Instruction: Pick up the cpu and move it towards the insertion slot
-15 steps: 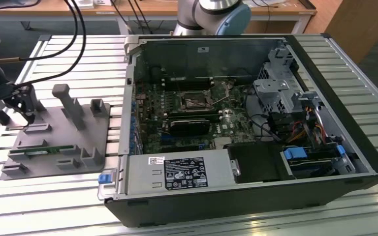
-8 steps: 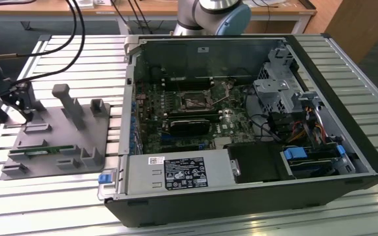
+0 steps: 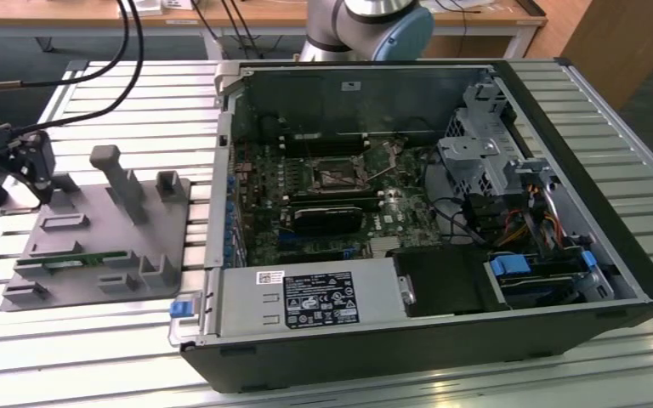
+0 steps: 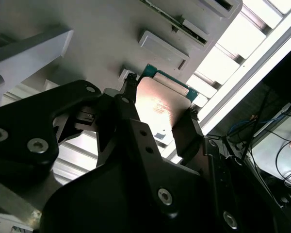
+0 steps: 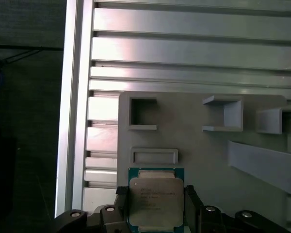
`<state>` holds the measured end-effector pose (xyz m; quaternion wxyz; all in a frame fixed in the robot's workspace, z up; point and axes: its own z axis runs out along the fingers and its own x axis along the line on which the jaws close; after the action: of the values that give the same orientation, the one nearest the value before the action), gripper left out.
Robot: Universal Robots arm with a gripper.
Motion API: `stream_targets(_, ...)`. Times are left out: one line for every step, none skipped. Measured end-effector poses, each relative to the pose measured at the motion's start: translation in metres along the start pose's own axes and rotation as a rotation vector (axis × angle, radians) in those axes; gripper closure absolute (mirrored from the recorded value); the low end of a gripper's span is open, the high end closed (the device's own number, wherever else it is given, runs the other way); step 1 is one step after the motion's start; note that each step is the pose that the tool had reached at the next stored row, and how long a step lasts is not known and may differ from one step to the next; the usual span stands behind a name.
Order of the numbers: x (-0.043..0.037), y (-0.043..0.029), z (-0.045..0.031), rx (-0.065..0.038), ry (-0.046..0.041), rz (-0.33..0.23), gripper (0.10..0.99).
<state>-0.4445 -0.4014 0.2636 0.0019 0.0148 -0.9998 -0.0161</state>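
Observation:
The cpu (image 5: 155,190), a small square chip with a silvery top and a green edge, sits between my gripper's (image 5: 156,200) two black fingers (image 5: 121,195), which are shut on its opposite sides. In the second wrist view the cpu (image 4: 161,108) is held just above the grey fixture plate (image 4: 97,34). In the exterior view my gripper (image 3: 38,183) hangs over the far left corner of the fixture plate (image 3: 88,246). The insertion slot (image 3: 336,177), a dark square socket in a silvery frame, lies on the motherboard inside the open computer case, well off to the exterior view's right.
Upright grey posts (image 3: 116,178) and small holders stand on the fixture plate, and a green memory stick (image 3: 71,261) lies near its front. The case wall (image 3: 227,153) stands between plate and motherboard. A black block (image 3: 329,217) sits just in front of the socket. Cables (image 3: 111,76) trail behind.

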Motion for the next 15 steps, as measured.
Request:
stream_targets(0.0000, 0.0000, -0.0015, 0.000, 0.0001, 0.000, 0.545)
stream_targets(0.0000, 0.0001, -0.0027, 0.000, 0.0001, 0.000, 0.545)
stream_targets(0.0001, 0.0002, -0.0039, 0.000, 0.0001, 0.000, 0.545)
stream_targets(0.0000, 0.0002, -0.0049, 0.000, 0.0001, 0.000, 0.545)
stream_targets(0.0000, 0.0003, -0.0060, 0.000, 0.0001, 0.000, 0.545)
stream_targets(0.0000, 0.0004, -0.0070, 0.000, 0.0000, 0.000, 0.545)
stream_targets(0.0001, 0.0005, -0.0082, 0.000, 0.0001, 0.000, 0.545)
stream_targets(0.0001, 0.0006, -0.0093, 0.000, 0.0000, 0.000, 0.545)
stream_targets(0.0001, 0.0008, -0.0105, 0.000, 0.0000, 0.000, 0.545)
stream_targets(0.0000, 0.0008, -0.0119, 0.000, 0.0001, 0.000, 0.545)
stream_targets(0.0001, 0.0010, -0.0132, 0.000, 0.0001, 0.000, 0.545)
stream_targets(0.0001, 0.0010, -0.0144, 0.000, 0.0001, 0.000, 0.545)
stream_targets(0.0001, 0.0011, -0.0155, 0.000, 0.0000, 0.000, 0.545)
stream_targets(0.0001, 0.0012, -0.0166, 0.000, 0.0001, 0.000, 0.545)
stream_targets(0.0001, 0.0012, -0.0178, 0.000, 0.0001, 0.000, 0.545)
